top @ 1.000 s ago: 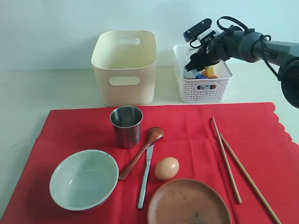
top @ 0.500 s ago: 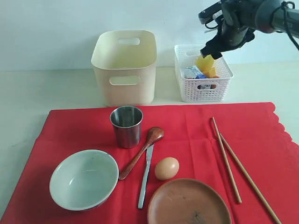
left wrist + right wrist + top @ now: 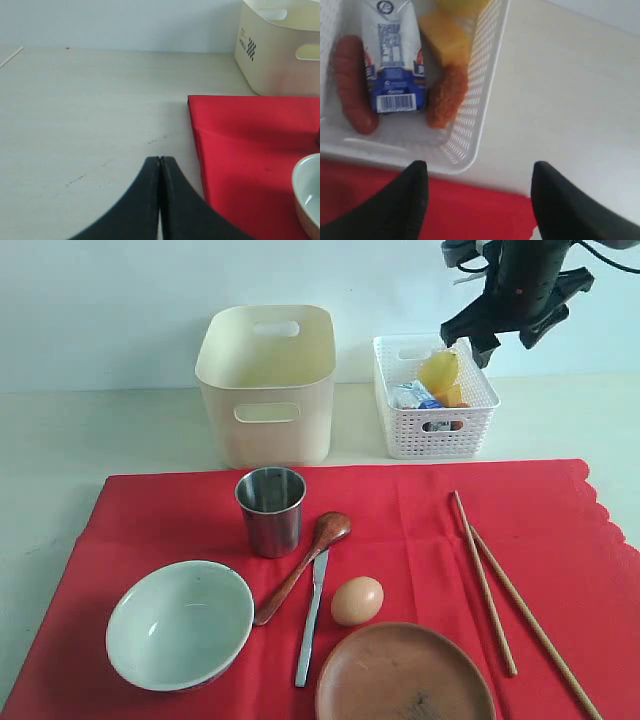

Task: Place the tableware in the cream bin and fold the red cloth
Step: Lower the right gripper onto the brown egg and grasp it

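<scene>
Red cloth [image 3: 420,510] lies flat on the table [image 3: 60,440].

Exterior view:
- On the cloth: steel cup [image 3: 270,508], bowl [image 3: 180,623], wooden spoon [image 3: 303,565], table knife [image 3: 312,618], egg [image 3: 357,601], brown plate [image 3: 405,672], chopsticks [image 3: 485,580].
- Past the cloth's far edge: cream bin [image 3: 266,385], white basket [image 3: 435,430] beside it, lemon [image 3: 440,370] inside.
- Right gripper [image 3: 505,335] hangs above the basket.

Left wrist view:
- Left gripper [image 3: 160,162] has its fingers pressed together with nothing between them.
- It hangs over bare table near the cloth's corner.

Right wrist view:
- Fingers are spread wide and empty above the basket's wall.
- Inside the basket: blue-and-white packet [image 3: 395,55], sausage [image 3: 352,85], cheese [image 3: 442,37].
</scene>
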Controlling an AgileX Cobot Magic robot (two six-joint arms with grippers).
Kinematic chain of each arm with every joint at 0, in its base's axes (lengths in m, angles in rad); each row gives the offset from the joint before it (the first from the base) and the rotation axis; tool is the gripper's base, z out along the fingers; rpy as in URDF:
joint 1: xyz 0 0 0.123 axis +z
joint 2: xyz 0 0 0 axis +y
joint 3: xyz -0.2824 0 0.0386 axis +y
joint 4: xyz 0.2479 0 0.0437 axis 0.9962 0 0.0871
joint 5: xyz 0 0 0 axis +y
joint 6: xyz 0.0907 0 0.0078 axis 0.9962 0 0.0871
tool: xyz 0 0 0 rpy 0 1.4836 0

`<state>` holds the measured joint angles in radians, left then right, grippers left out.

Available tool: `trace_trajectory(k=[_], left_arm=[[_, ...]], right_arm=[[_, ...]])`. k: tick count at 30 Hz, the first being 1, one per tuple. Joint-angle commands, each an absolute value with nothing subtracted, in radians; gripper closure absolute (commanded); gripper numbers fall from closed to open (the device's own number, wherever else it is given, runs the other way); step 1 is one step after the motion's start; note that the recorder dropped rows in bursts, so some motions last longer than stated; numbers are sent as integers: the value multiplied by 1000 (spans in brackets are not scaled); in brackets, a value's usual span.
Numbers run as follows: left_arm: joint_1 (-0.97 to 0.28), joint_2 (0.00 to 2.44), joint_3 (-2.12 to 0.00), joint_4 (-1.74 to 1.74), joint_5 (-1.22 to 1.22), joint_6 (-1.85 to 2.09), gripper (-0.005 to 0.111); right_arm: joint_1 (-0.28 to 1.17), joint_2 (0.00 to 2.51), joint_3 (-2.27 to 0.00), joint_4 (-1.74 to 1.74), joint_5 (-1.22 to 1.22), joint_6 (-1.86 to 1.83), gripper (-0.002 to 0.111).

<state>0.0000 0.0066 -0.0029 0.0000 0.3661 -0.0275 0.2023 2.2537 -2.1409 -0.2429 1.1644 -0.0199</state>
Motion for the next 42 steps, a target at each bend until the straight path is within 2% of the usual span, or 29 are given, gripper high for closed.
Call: trace_trajectory(k=[1,4,13,25,29,35,42], left_arm=[[-1,0,0,0,353,-24,107],[-1,0,0,0,353,-24,107],[-1,0,0,0,353,-24,107],[-1,0,0,0,353,-24,107],[-1,0,0,0,353,-24,107],[-1,0,0,0,353,-24,107],[-1,0,0,0,353,-24,107]], right_arm=[[198,2212,-2151,-167,1221,-43,53],[198,2165,-2102,-105,1221,-43,53],[198,1937,-1703,151,1176,-200,53],[198,1897,-1496,718,1199,-640,53],[232,1920,-1472,702,1205,-710,53],[357,1957,-1470,624,1221,-973,53],[536,1964,-1470,317,1221,-1169,53]])
